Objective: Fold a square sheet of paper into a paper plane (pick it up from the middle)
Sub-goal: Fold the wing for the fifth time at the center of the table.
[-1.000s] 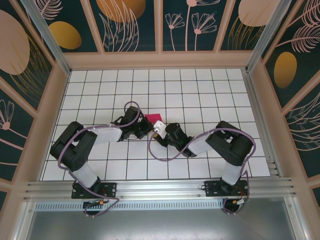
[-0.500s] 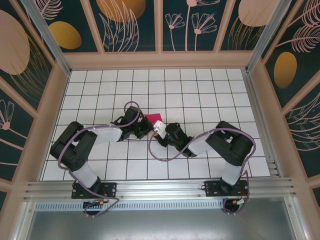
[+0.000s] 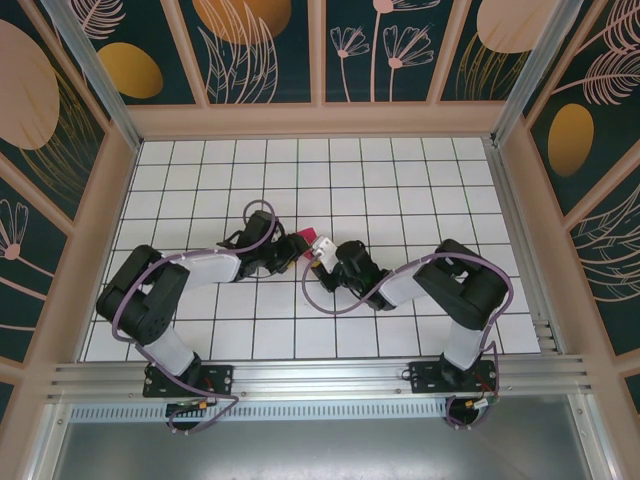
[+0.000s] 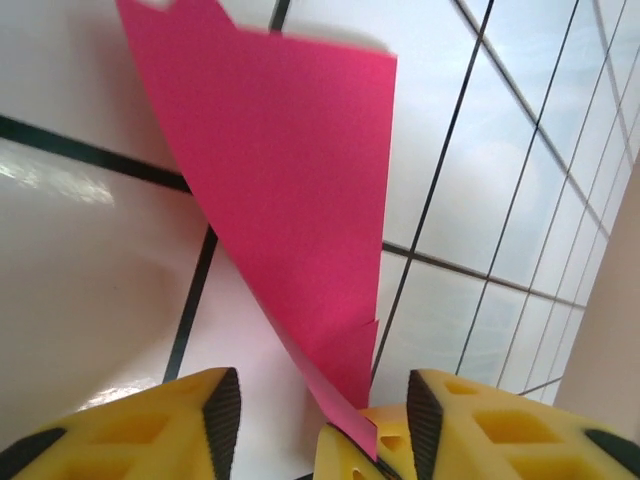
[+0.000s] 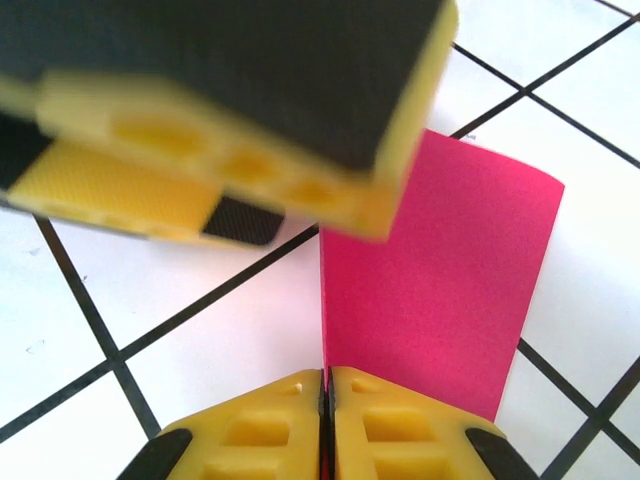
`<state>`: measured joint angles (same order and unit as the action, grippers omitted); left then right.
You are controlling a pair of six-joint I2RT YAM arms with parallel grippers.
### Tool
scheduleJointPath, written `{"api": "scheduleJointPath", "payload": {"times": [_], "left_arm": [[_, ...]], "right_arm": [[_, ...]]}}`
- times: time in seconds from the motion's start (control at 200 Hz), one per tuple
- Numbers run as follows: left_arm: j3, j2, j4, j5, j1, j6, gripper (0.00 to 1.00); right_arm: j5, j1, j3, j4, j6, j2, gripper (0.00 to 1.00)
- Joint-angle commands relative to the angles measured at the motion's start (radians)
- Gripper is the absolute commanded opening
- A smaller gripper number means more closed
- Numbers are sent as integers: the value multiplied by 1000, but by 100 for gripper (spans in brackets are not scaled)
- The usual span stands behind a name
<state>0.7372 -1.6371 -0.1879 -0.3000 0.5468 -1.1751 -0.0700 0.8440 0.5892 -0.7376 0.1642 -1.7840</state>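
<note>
The square sheet of paper (image 3: 303,236), folded into a narrow magenta-pink wedge, stands on edge over the white grid table (image 3: 400,180) near its middle. In the left wrist view the paper (image 4: 300,170) rises from between my left gripper (image 4: 315,415), whose yellow fingers (image 4: 130,430) stand apart without touching it. My right gripper (image 5: 326,420) is shut on the paper's (image 5: 440,290) lower edge, and its yellow tips (image 4: 350,455) show between the left fingers. In the top view the left gripper (image 3: 290,252) and right gripper (image 3: 318,252) meet tip to tip under the paper.
The left gripper's finger (image 5: 250,100) hangs blurred just above the right one. Wooden walls (image 3: 320,120) with dark leaf panels ring the table. Both arms' cables loop over the tiles (image 3: 330,300) near the middle.
My left gripper has opened off the paper while my right gripper has closed on its edge. The left gripper shifted slightly.
</note>
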Motion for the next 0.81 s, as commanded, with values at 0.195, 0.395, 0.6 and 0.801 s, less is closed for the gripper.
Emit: {"api": "scheduleJointPath", "payload": {"times": [0.195,0.395,0.6,0.801], "left_arm": [[-33,115,14,57,-60,52,62],[-81,130,-57,41,-62,73,62],[-126,125,-208,-32,-62,93,60],[-144,98,-311,-99,-62,114,53]], "right_arm": [[-196,-50,50,27,-154,-5,11],[-287,-103,56,18,-264,-6,10],[-361,-139,55,-2,-374,-24,8],[-427,-169,40,-51,-486,-36,7]]}}
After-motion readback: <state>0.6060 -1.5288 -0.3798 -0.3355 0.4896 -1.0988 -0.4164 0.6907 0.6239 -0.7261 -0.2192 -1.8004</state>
